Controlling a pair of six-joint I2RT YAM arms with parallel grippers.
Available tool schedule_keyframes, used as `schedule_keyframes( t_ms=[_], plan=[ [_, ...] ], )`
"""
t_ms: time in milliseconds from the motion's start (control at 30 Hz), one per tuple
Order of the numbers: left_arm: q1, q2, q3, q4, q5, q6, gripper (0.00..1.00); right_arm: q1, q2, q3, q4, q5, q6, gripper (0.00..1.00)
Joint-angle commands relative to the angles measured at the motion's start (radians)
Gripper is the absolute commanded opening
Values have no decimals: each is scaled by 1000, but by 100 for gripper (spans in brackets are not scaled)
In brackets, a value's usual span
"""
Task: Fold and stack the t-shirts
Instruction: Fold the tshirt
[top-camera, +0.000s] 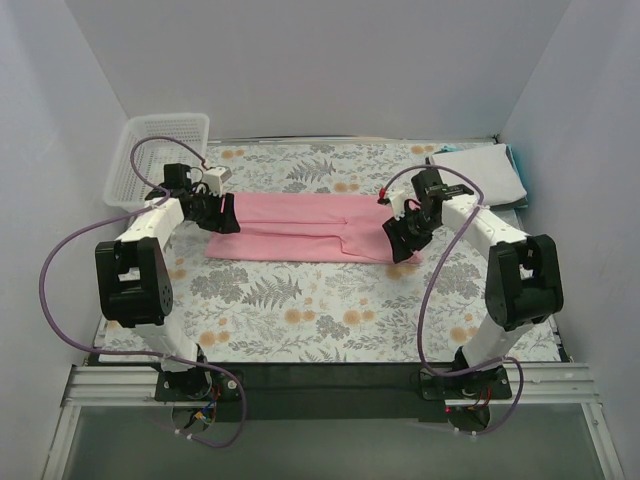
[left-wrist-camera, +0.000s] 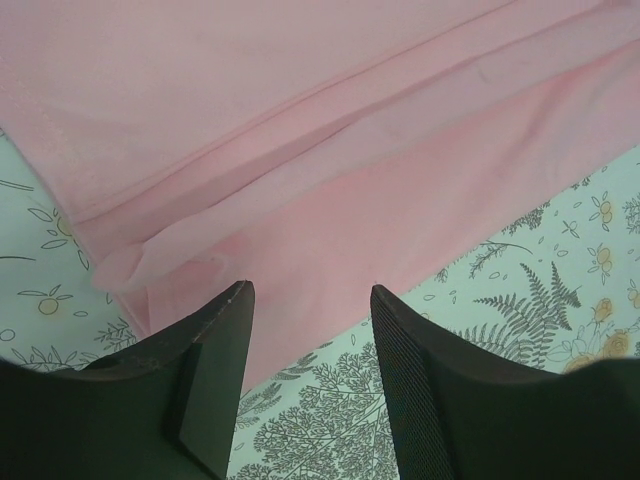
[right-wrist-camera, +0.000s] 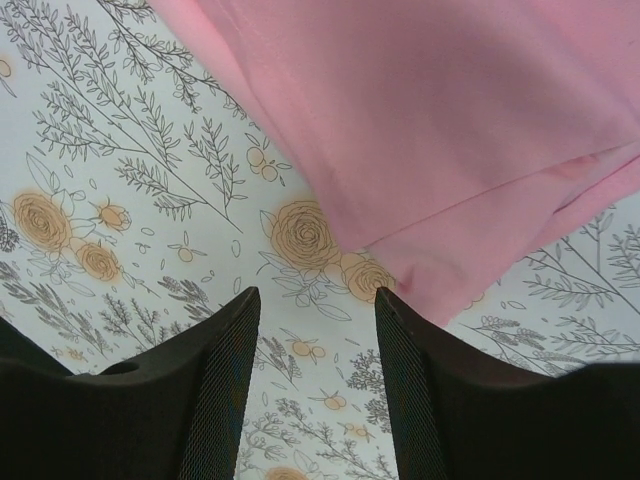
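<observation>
The pink shirt (top-camera: 300, 228) lies folded into a long band on the tablecloth (top-camera: 300, 310), its long axis running from side to side, one end toward each arm. The left gripper (top-camera: 228, 212) sits at the shirt's left end, and the right gripper (top-camera: 402, 238) at its right end, so each arm is nearest its own end.

In the left wrist view, the left gripper's jaws are spread apart with nothing held, and the shirt's layered edge lies under the gap between them. In the right wrist view, the right gripper's jaws are likewise spread and empty. The shirt's corner lies just ahead and to one side, with only tablecloth in the gap.

Beyond the shirt's right end rests a stack of folded shirts (top-camera: 480, 172), and beyond its left end a white basket (top-camera: 160, 150). Both are apart from the shirt, and nothing blocks either end.
</observation>
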Motion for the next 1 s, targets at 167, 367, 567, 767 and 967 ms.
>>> schedule_keyframes(
  t_ms=[167, 367, 567, 767, 967],
  plan=[
    [3, -56, -24, 63, 18, -25, 48, -10, 82, -39, 112, -57, 104, 48],
    [3, -55, -28, 75, 14, -25, 48, -32, 126, -40, 138, -69, 124, 45],
    [3, -46, -25, 86, 12, -26, 49, -50, 123, -42, 146, -89, 139, 20],
    [3, -30, -28, 94, -5, -26, 48, -79, 71, -28, 140, -158, 151, 1],
    [3, -24, -25, 91, 1, -33, 49, -125, 31, 95, 158, -262, 171, 1]
  ],
)
